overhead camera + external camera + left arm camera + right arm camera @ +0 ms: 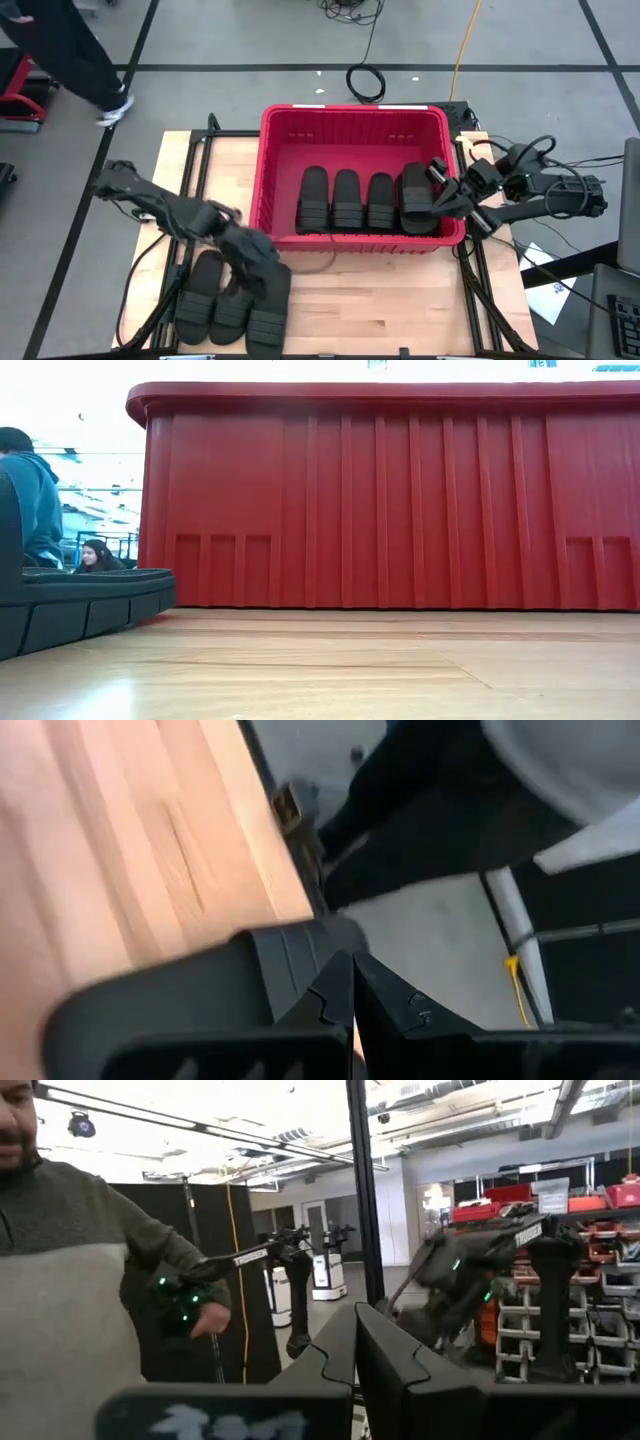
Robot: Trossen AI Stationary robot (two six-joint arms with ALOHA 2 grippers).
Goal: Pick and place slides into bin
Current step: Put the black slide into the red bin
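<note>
The left gripper (262, 283) moves well above the front of the table, above the loose slides, and its own wrist camera shows the two dark fingers (322, 1000) pressed together with nothing between them, a black ribbed slide (190, 990) lying just beyond them. The right gripper (436, 178) reaches over the right rim of the bin (352, 115), above the rightmost slide inside; its fingers (335, 1350) look drawn close in the wrist view, though whether they pinch that slide I cannot tell.

Four slides (365, 200) lie side by side on the bin floor, the rightmost (417, 198) partly under the right gripper. Three more (230, 305) lie close together on the bare wood in front of the left arm, touching or nearly so. All are matte black, long ovals with a wide ribbed strap.

The bin is red plastic, rectangular, with vertical ribs and a thick rim (400, 392). The table (390, 300) is pale wood. A person (75, 50) walks the floor beyond the table's far left corner; another person (70, 1280) stands before the right wrist camera.
</note>
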